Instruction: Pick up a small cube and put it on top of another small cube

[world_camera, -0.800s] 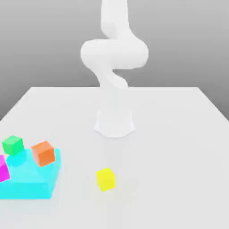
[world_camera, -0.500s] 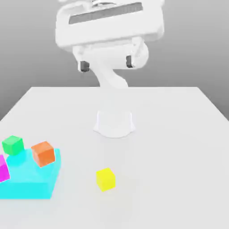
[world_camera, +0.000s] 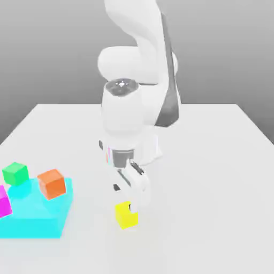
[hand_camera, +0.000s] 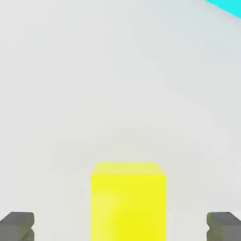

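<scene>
Gripper wide open, nothing held, fingers straddling yellow cube with gap each side, so looks lined up for grasp. Yellow cube on table, near edge, centre. Orange cube on cyan block, exterior view's left; likely stack target.

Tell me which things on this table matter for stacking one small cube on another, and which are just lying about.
Part of the job:
- yellow cube, lying between the open fingertips of the gripper
- which cube it goes onto, I cannot tell

Lying about, unless one is the base:
- orange cube on the cyan block
- green cube
- magenta cube
</scene>
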Controlling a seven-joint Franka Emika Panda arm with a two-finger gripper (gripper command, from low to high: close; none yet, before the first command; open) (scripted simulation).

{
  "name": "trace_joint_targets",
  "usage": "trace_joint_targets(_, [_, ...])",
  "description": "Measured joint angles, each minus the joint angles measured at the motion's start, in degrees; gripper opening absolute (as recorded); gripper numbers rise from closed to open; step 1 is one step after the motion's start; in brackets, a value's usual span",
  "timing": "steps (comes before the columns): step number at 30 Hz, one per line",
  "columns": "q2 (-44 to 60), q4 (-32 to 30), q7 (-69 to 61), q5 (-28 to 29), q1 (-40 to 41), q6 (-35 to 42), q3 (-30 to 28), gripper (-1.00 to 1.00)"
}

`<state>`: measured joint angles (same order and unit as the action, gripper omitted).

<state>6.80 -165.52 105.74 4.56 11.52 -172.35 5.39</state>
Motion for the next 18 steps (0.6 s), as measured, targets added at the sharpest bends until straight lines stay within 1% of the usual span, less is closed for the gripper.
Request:
trace_joint_targets(3, [6.2, 1.1, 1.6, 2.0, -3.4, -5.0, -3.8, 0.00])
trace_joint_targets(4, [8.0, 1.5, 2.0, 2.3, -4.1, -6.5, -4.6, -1.00])
trace_joint_targets(11, [8.3, 1.5, 2.1, 2.5, -4.3, -6.8, -4.8, -1.00])
trace_joint_targets(14, [3.4, 0.6, 0.8, 1.0, -2.5, -2.9, -2.6, -1.00])
trace_joint_targets(18, [-4.8, -1.0, -2.3, -3.5, -2.2, 3.7, -1.0, -1.00])
